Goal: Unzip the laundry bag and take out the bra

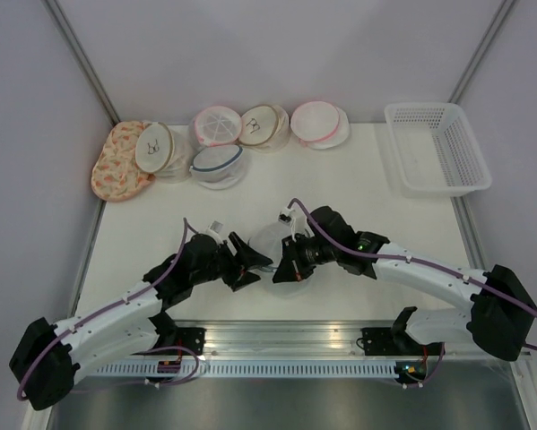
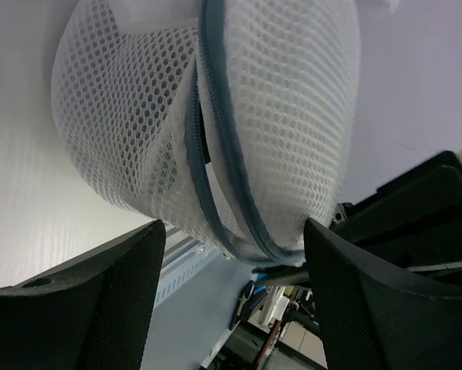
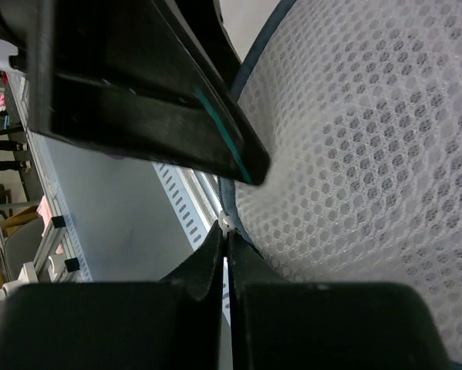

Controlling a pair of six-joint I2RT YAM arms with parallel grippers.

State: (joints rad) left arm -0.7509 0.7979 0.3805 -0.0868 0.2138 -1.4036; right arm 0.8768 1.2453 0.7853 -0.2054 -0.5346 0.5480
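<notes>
White worktop [image 1: 358, 197] enclosed by grey walls [image 1: 277, 54], with an aluminium rail [image 1: 286, 339] along its near edge. Laundry bag [image 1: 270, 238] centre-front, zipper partly parted. Left pincer [image 2: 232, 231] apart, facing the bag; right pincer [image 3: 224, 231] clamped on its zipper rim. Basket [image 1: 437, 148] far right; spare mesh bags [image 1: 250, 125] along the back

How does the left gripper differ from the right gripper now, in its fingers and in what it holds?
The black left gripper has its fingers wide apart and grips nothing; the black right gripper has its fingers pressed together. The left gripper only frames the round white mesh laundry bag; the right gripper seems to pinch its grey-blue zipper rim. Both are at the same bag.
</notes>
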